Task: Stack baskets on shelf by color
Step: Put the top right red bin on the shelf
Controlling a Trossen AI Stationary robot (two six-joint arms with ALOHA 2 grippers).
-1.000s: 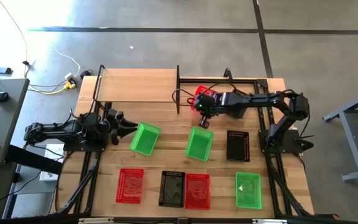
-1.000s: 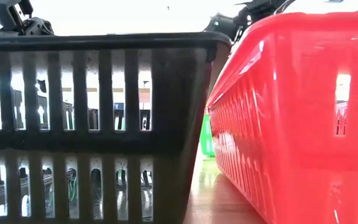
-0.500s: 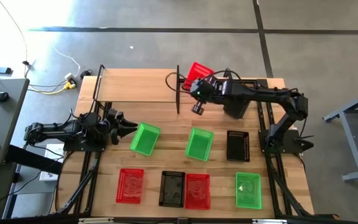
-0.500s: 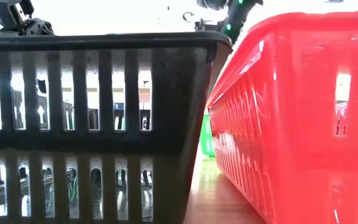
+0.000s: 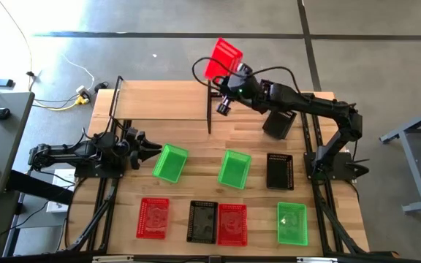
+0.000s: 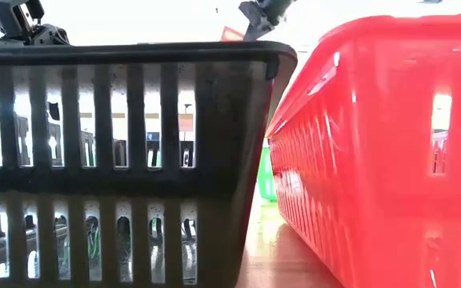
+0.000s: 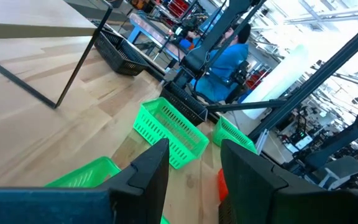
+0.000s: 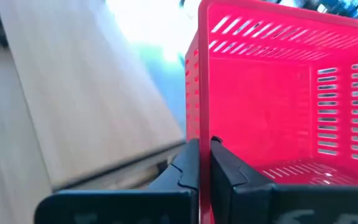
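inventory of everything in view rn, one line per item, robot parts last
red baskets: three, red; two in the table's front row, the second at, one tilted in the air over the shelf's right end
green baskets: three, bright green; two mid-table, the second at, one front right
black baskets: three, black; one front row, one mid-right, one under the right arm
shelf: one, light wood with black posts; back left of the table
table: one, light wood
left gripper: open, beside the left green basket
right gripper: shut on the raised red basket's wall
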